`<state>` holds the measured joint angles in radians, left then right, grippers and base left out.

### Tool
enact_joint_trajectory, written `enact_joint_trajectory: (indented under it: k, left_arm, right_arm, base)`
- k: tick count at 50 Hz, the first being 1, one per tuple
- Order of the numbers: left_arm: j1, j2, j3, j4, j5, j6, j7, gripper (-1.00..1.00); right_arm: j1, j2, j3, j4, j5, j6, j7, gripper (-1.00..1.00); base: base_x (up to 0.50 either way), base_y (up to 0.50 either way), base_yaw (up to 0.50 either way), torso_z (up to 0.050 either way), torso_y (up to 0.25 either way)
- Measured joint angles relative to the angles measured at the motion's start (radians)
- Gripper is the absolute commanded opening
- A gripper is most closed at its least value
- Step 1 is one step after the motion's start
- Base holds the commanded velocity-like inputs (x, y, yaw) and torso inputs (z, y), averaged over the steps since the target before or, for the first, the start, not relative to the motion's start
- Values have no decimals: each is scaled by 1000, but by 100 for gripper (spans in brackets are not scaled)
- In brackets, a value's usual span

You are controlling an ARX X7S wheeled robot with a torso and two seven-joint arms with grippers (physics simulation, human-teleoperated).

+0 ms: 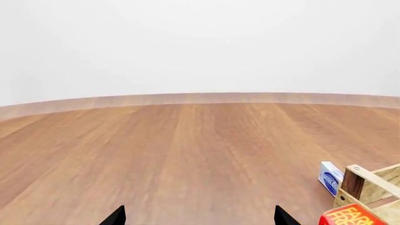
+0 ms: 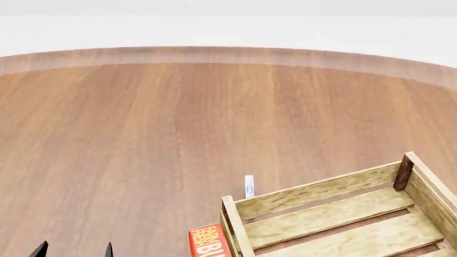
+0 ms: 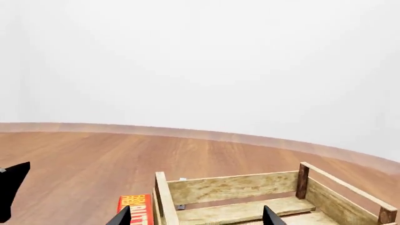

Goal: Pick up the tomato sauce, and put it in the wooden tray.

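Left wrist view
Table (image 1: 187, 154): big, brown wood, round far edge, white wall behind.
Left gripper (image 1: 200, 218): only two black tips showing, well apart, nothing between them, so let go and spread wide.
Wooden tray (image 1: 368, 185): just one pale corner with a darker post, off to one side of the gripper.
Red box (image 1: 350, 216): red with yellow letters, right beside the tray corner.
Small white and blue box (image 1: 330, 178): on its edge on the table, just beside the tray corner.
Tomato sauce: not seen here.

Head view
Wooden tray (image 2: 321, 190): low on the right, pale rough slats, nothing seen lying inside.
Red box (image 2: 207, 242): just beside the tray's left end, standing on the table.
Small white and blue box (image 2: 249, 186): just behind the tray's far slat, seen as a thin strip.
Left gripper (image 2: 75, 250): two black tips low on the left, apart, holding nothing.
Right gripper: not seen here.
Tomato sauce: not seen here, place cannot be told.

Right wrist view
Right gripper (image 3: 196, 216): two black tips spread wide, nothing between them, short of the tray.
Wooden tray (image 3: 231, 187): ahead of the tips, dark posts at the far corners.
Red box (image 3: 136, 210): beside the tray's end slat.
Black shape (image 3: 12, 190): at the picture's edge, cannot tell what.
Tomato sauce: not seen here.
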<state>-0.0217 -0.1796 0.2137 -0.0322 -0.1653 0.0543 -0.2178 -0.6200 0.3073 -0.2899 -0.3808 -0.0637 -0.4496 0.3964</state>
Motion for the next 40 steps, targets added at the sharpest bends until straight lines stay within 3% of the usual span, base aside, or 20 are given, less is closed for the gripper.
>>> enact_joint_trajectory:
  k: [17, 40]
  left_arm:
    - [-1, -6, 9, -1, -5, 2, -11, 100]
    - [-3, -15, 21, 4, -10, 1, -24, 100]
  right_arm:
    - [-72, -9, -2, 161, -13, -230, 83, 100]
    - [-31, -45, -50, 443, -12, -361, 125, 100]
  base:
    - [0, 0, 0, 0, 0]
    - [0, 0, 0, 0, 0]
